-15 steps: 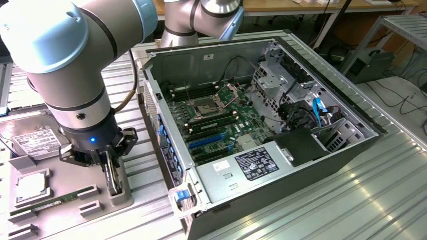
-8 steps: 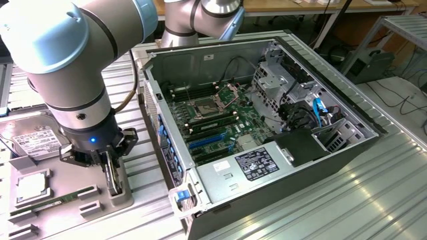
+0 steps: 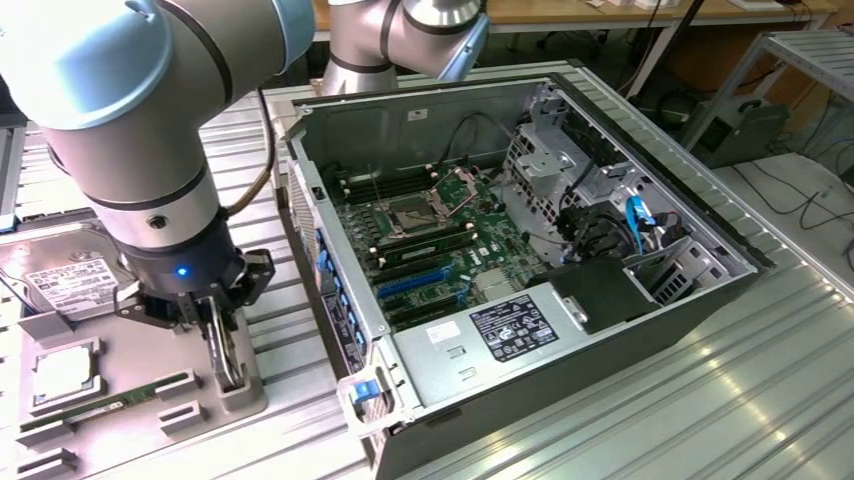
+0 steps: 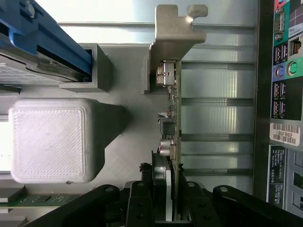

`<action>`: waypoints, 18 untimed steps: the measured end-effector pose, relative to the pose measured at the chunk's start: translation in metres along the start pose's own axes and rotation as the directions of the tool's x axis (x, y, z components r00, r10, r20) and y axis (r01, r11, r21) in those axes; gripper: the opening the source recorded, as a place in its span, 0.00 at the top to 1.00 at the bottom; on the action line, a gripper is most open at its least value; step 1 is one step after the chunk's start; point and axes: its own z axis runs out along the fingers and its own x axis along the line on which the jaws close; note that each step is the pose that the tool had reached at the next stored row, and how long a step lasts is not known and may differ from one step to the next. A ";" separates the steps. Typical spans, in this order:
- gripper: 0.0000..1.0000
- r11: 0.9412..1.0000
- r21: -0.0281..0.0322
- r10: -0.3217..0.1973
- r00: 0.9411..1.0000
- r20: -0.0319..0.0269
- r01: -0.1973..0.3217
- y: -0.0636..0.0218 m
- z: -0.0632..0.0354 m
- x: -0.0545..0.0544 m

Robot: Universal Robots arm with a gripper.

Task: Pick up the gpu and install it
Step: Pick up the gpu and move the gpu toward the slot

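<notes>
An open computer case (image 3: 534, 430) lies near a hard drive (image 3: 64, 282).

obstacle: case wall (image 3: 331, 290) beside pincer (image 3: 224, 365) | free: table strip (image 3: 284, 345) between

On rear panel (image 4: 283, 94) of computer case, beside the port cut-outs: white barcode sticker (image 4: 284, 134), short code reading approximately "86F882", characters uncertain. Inside the case, near end: black rating label (image 3: 511, 330), print illegible. On hard drive (image 3: 60, 275), at the exterior view's left: white label, print illegible.
</notes>
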 end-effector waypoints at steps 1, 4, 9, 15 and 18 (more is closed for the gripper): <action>0.72 1.000 0.000 0.000 1.000 0.000 0.000 0.0000 -0.0013 0.000; 0.72 1.000 0.000 0.000 1.000 0.000 0.000 0.0002 -0.0097 0.000; 0.72 1.000 0.000 0.000 1.000 0.000 0.000 0.0004 -0.0223 -0.001; 0.72 1.000 0.000 0.000 1.000 0.000 0.000 0.0007 -0.0368 -0.001; 0.72 1.000 0.000 0.000 1.000 0.000 0.000 0.0009 -0.0451 -0.001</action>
